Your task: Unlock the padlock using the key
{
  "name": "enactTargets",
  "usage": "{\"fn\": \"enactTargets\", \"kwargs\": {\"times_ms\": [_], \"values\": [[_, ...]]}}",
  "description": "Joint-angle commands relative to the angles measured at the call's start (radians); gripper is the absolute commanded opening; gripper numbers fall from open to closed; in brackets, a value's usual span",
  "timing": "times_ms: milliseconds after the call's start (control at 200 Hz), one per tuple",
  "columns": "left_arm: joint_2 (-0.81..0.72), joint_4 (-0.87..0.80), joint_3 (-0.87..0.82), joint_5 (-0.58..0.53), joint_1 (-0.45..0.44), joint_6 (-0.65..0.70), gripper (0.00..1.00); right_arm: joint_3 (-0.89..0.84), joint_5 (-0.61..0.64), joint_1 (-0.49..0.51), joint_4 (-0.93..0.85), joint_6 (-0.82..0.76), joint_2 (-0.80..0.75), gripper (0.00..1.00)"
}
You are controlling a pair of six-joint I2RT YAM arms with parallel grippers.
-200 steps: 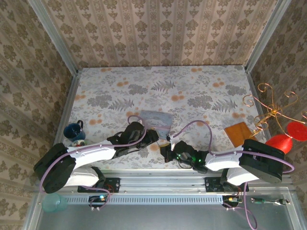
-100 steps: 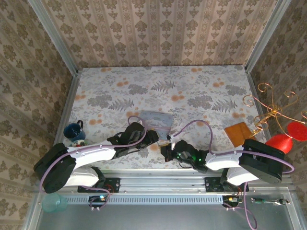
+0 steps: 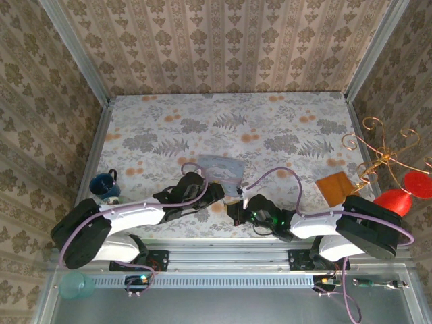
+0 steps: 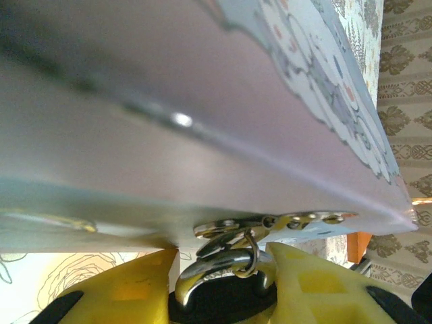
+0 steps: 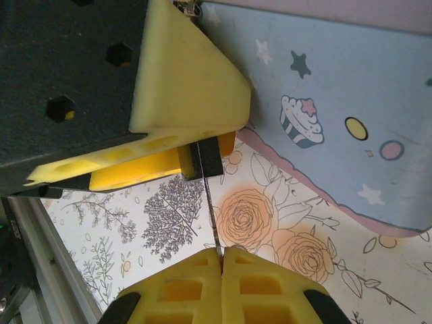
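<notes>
Yellow right fingers (image 5: pixel 182 290) pinching key (image 5: pixel 210 209), left fingers (image 4: pixel 121 293) seemingly clasping padlock (image 4: pixel 210 301), arms low

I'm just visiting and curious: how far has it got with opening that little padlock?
Done: the left gripper clamps the padlock beside the pale blue tin, and the right gripper pinches the key. In hand: the key's blade meets the padlock's body, seemingly entering the keyhole. Left: turning it and freeing the shackle, which looks hooked through the tin's latch.
</notes>
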Motion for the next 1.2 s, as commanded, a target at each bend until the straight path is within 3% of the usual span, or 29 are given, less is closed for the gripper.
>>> {"fn": "enactTargets", "kwargs": {"times_ms": [0, 510, 900, 1195], "values": [[0.022, 0.026, 0.027, 0.061, -0.026, 0.023, 0.1, 0.004, 0.031, -0.02, 0.041, -0.009, -0.038, 0.0], [0.038, 0.024, 0.053, 0.056, -0.062, 0.021, 0.1, 0.011, 0.033, -0.033, 0.078, -0.031, -0.022, 0.0], [0.034, 0.034, 0.041, 0.04, -0.071, 0.0, 0.1, -0.029, -0.038, -0.085, 0.184, 0.008, -0.026, 0.0], [0.022, 0.07, 0.018, 0.016, -0.059, -0.029, 0.1, -0.034, -0.06, -0.08, 0.226, -0.007, 0.058, 0.0]]}}
